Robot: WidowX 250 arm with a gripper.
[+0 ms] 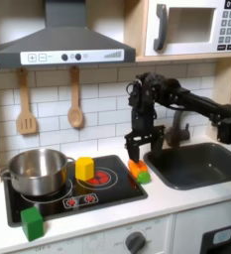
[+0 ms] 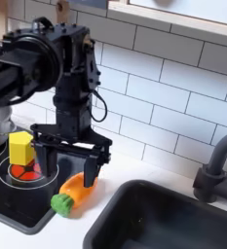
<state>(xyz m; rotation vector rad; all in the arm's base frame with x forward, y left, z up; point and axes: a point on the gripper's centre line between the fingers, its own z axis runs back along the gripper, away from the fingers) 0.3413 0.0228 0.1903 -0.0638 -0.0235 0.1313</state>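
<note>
The setting is presenting itself as a toy play kitchen, showing a white tiled wall (image 1: 97, 94), a black stove top (image 1: 107, 189) with printed red burners, a range hood (image 1: 62, 45), a microwave (image 1: 191, 28), a dark sink (image 1: 201, 164) with a faucet (image 2: 217, 160), and hanging wooden utensils (image 1: 75, 99).

Toy kitchen counter (image 1: 176, 203) with black stovetop (image 1: 112, 190) at its left, sink basin (image 1: 201, 164) at its right, metal pot (image 1: 40, 171) and yellow block (image 1: 84, 168) on the stovetop, toy carrot (image 2: 74, 192) at the stovetop's right edge, green block (image 1: 32, 222) at the front-left corner
</note>
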